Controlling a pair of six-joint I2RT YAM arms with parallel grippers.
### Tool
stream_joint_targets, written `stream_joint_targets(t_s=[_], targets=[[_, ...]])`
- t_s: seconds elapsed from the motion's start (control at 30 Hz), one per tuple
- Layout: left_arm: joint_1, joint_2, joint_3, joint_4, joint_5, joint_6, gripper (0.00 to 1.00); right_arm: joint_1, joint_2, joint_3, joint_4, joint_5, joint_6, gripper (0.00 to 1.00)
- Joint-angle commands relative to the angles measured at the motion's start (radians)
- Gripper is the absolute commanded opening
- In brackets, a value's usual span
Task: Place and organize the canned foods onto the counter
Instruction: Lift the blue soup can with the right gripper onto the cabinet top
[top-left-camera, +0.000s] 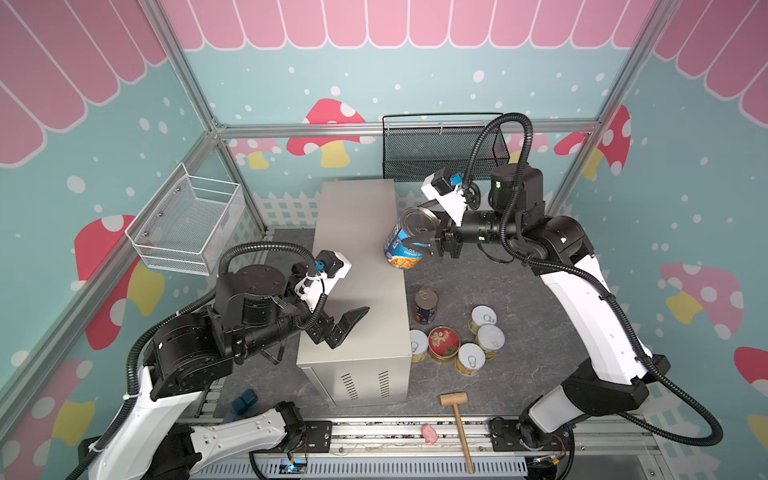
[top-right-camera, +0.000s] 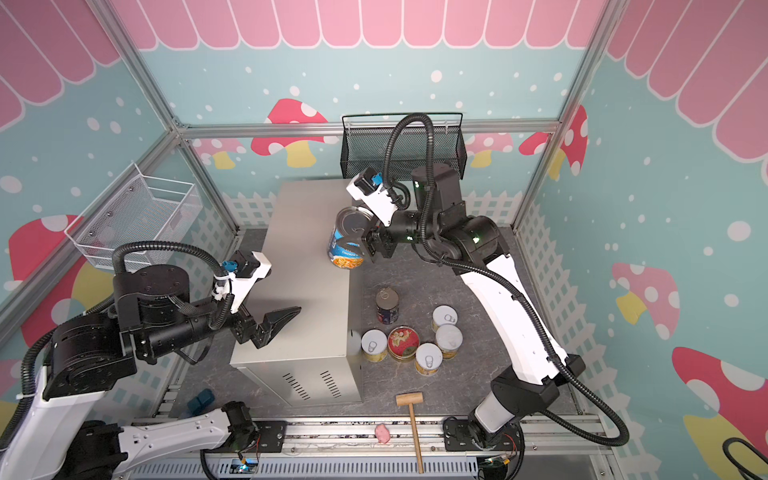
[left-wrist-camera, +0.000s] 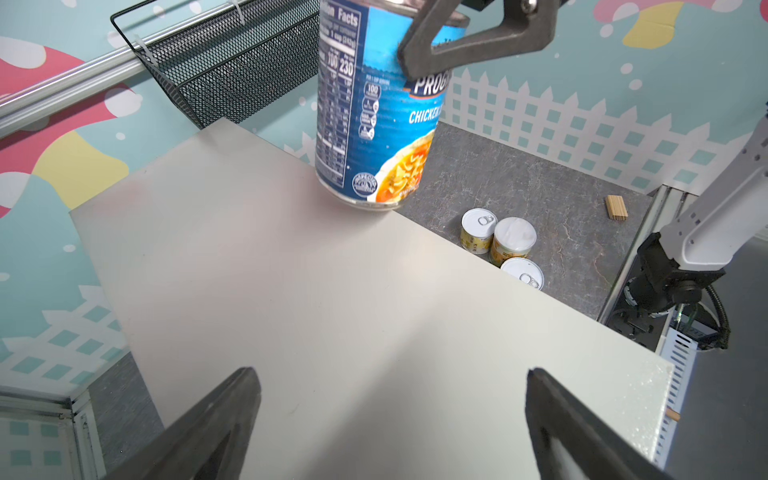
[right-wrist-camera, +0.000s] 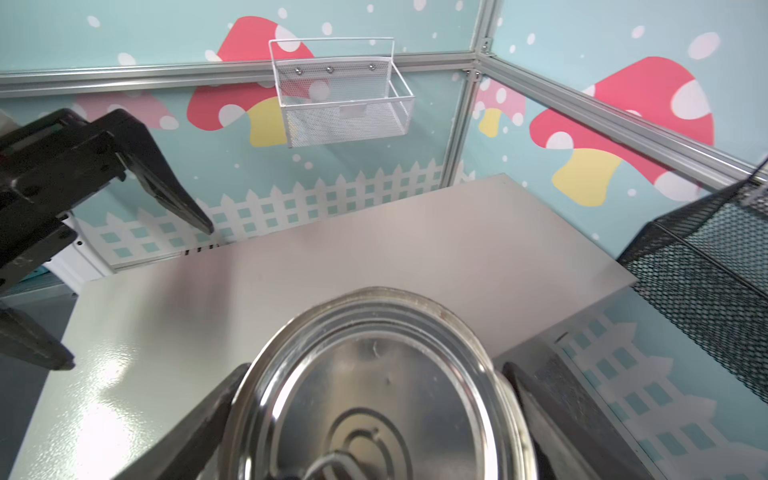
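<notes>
Progresso can (top-left-camera: 405, 245) hangs tilted in the right gripper (top-left-camera: 417, 224), which clamps it near its upper rim in both top views. Its lower end is over the right-hand edge of the counter (top-left-camera: 357, 232); whether it touches the top cannot be told. The left gripper (top-left-camera: 351, 328) hovers over the near part of the counter, jaws spread wide with nothing between them. On the grey floor right of the counter stand the dark navy can (top-left-camera: 427, 306), the red-lidded tin (top-left-camera: 444, 341) and four short yellow cans (top-left-camera: 490, 340), clustered close together, with one yellow can just beside the counter's wall. A wooden mallet (top-left-camera: 457, 415) and a pink toy (top-left-camera: 429, 433) lie nearer the front rail.

From the left wrist view, the two fingers stand far apart over the bare counter top. The blue can leans with its bottom rim at the counter's edge, a dark finger pressed on its label. Three yellow cans show on the floor beyond that edge.

From the right wrist view, the can's shiny metal end fills the gap between the right gripper's fingers, both against its sides. The counter top lies beyond, and the left gripper is well apart from the can.
</notes>
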Motion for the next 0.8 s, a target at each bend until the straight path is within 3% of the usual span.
stream_joint_targets(t_s=[0.0, 0.37, 0.77], targets=[[-0.004, -0.019, -0.007, -0.019, -0.002, 0.024, 1.0, 0.054, 0.014, 0.063, 0.103, -0.039, -0.034, 0.66], [-0.004, -0.046, -0.015, -0.016, -0.038, 0.022, 1.0, 0.207, 0.211, 0.256, 0.065, 0.106, -0.036, 0.72], [-0.003, -0.062, -0.058, 0.103, -0.232, 0.001, 1.0, 0.253, 0.281, 0.3, 0.151, 0.13, -0.014, 0.81]])
